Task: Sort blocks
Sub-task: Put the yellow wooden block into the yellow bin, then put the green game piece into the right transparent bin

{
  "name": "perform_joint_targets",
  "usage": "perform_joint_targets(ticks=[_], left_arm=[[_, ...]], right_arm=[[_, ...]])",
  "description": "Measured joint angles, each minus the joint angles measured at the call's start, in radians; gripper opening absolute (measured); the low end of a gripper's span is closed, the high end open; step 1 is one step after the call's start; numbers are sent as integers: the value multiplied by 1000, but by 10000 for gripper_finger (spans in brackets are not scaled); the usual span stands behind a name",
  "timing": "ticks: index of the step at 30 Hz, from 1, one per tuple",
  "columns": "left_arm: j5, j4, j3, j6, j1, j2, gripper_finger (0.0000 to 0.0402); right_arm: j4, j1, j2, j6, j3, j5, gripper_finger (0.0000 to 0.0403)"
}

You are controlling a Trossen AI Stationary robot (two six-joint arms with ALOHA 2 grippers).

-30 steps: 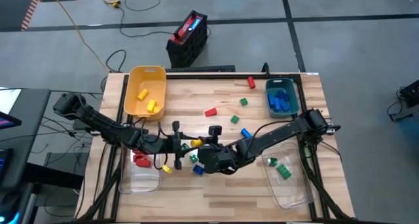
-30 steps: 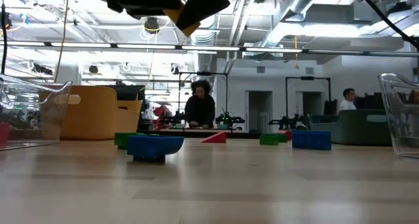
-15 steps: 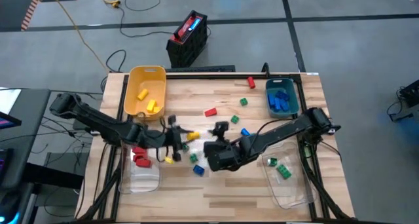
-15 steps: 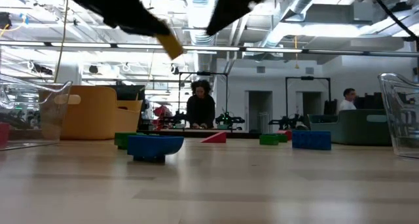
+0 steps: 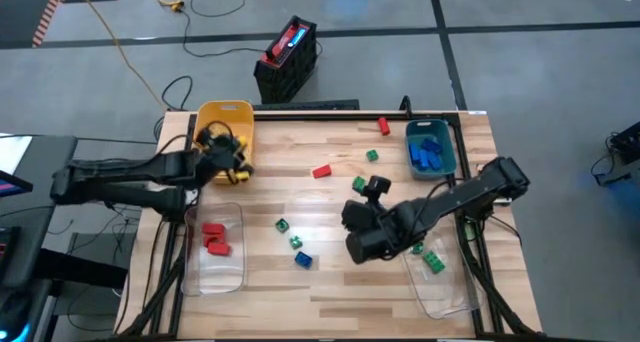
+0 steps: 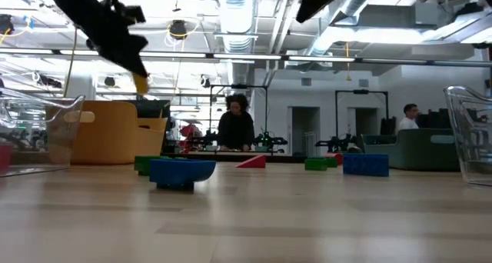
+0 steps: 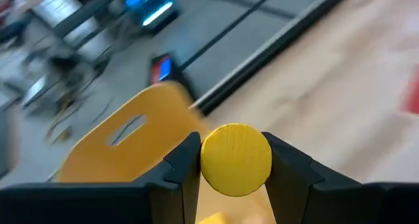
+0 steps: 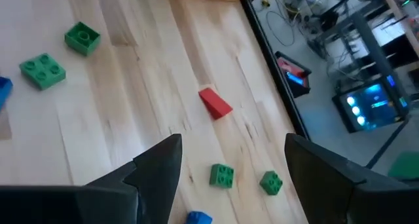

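Over the yellow bin point(image 5: 212, 119) at the far left of the worktop point(image 5: 330, 287) we see the left claw point(image 5: 237, 162), and it pinches a yellow block point(image 7: 236, 160) between its two fingers point(image 7: 183, 166). In the left wrist view the round yellow face of this block fills the gap between the fingers, with the yellow bin just behind it. In the low view the same block point(image 6: 141, 82) hangs in the air above the bin.

The right claw point(image 5: 368, 190) is raised over the middle of the worktop, a little to the right, and its fingers point(image 8: 160, 168) are spread wide with nothing between them. Below them, in the right wrist view, we see a red block point(image 8: 215, 102) and several green blocks point(image 8: 43, 71) lying on the wood.

The other blocks are in different places. A red block point(image 5: 321, 170) and a green one point(image 5: 372, 155) lie near the far side, and another red block point(image 5: 383, 127) is beside the teal bin point(image 5: 446, 152), which holds blue blocks point(image 5: 430, 154). Two green blocks point(image 5: 282, 224) and a blue block point(image 5: 303, 259) lie near the middle. The clear bin on the left point(image 5: 221, 275) holds red blocks point(image 5: 214, 237), and the clear bin on the right point(image 5: 447, 295) holds green blocks point(image 5: 432, 261).
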Motion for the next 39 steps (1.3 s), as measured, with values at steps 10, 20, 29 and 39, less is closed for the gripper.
perform_joint_targets(ticks=[10, 20, 29, 39], left_arm=[[192, -197, 0, -24, 379, 85, 124], [306, -252, 0, -3, 497, 243, 143], [305, -212, 0, 9, 497, 268, 252], [237, -77, 47, 196, 267, 113, 231]], right_arm=[[1, 19, 2, 98, -100, 13, 283], [7, 24, 2, 103, -100, 11, 283], [6, 32, 2, 103, -100, 9, 283], [-27, 53, 1, 189, -130, -13, 283]])
